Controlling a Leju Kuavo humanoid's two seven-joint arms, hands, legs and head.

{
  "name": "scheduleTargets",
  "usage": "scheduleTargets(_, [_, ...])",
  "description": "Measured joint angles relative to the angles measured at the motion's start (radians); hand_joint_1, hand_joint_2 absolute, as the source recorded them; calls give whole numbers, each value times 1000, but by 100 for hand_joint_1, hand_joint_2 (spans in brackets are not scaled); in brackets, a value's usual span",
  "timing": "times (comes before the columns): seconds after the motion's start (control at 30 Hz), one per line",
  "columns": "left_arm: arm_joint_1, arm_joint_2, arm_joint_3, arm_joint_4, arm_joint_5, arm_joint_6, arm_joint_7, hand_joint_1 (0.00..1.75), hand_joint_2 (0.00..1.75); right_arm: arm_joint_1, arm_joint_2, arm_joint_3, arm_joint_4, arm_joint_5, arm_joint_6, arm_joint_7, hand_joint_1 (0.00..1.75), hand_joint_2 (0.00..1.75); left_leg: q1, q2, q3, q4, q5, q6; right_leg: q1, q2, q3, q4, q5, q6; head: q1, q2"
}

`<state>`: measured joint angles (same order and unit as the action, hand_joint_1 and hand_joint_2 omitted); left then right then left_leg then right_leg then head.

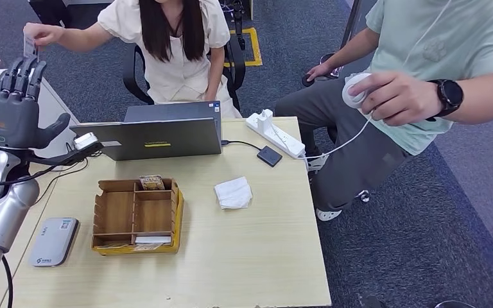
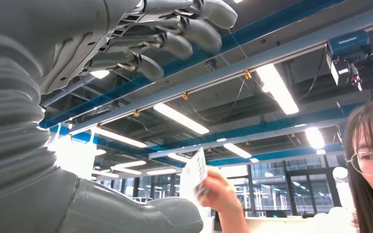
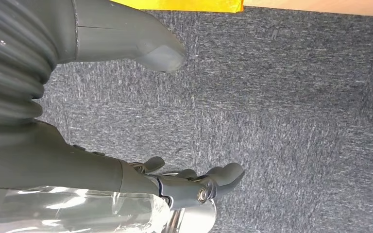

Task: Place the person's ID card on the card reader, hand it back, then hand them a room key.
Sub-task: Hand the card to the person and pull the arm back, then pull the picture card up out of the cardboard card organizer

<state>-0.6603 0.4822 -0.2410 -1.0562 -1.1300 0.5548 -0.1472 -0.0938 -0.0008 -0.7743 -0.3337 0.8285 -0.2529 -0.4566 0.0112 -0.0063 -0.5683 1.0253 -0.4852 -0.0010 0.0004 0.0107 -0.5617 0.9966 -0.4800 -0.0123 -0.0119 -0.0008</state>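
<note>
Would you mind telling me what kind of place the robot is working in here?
Probably an office or lab staged as a reception desk: a wooden table with a laptop and a card reader on grey carpet, and long strip lights under blue ceiling beams. A seated person offers a card.

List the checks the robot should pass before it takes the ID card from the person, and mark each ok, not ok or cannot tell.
1. Left hand raised, fingers apart, holding nothing: ok.
2. ID card offered: ok, pinched in the person's hand just above the fingertips.
3. Card touching the robot's fingers: cannot tell.
4. Card reader unobstructed on the table: ok.
5. Right hand out of the way: ok, hanging over the carpet.
6. Room key located: cannot tell.
</note>
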Motion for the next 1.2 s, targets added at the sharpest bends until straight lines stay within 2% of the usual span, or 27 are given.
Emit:
scheduleTargets(0.3, [0, 26, -8, 7, 29, -66, -11, 0, 175, 4, 0, 1, 0, -14, 0, -1, 0, 175, 0, 0, 0, 0, 0, 0, 0, 0, 0, 0, 0, 0, 0, 0])
scheduleTargets(0.63, [-29, 113, -40, 3, 162, -317, -79, 0, 175, 13, 0, 1, 0, -27, 2, -8, 0, 175, 0, 2, 0, 0, 0, 0, 0, 2, -1, 1, 0, 0, 0, 0])
scheduleTargets(0.8, [-77, 211, -83, -39, 301, -562, -142, 0, 175, 19, -1, 1, -5, -34, 3, -15, 0, 175, 0, 4, -1, 0, 0, 0, 0, 4, -2, 1, 0, 0, 0, 0])
scheduleTargets(0.9, [-130, 284, -117, -83, 414, -746, -173, 0, 175, 22, -3, 0, -7, -36, 5, -19, 0, 175, 1, 5, -1, 0, 0, 0, 0, 5, -3, 1, 0, 0, 0, 0])
scheduleTargets(1.0, [-208, 362, -187, -134, 477, -908, -182, 0, 175, 25, -5, -1, -10, -38, 6, -21, 0, 175, 1, 5, -2, 0, 0, 0, 1, 5, -4, 1, 0, 0, 0, 0])
scheduleTargets(1.2, [-407, 484, -375, -230, 540, -1097, -157, 0, 175, 29, -13, -8, -12, -39, 9, -25, 0, 175, 0, 4, -2, 0, 0, 0, 0, 5, -4, 1, 0, 0, 0, 0])
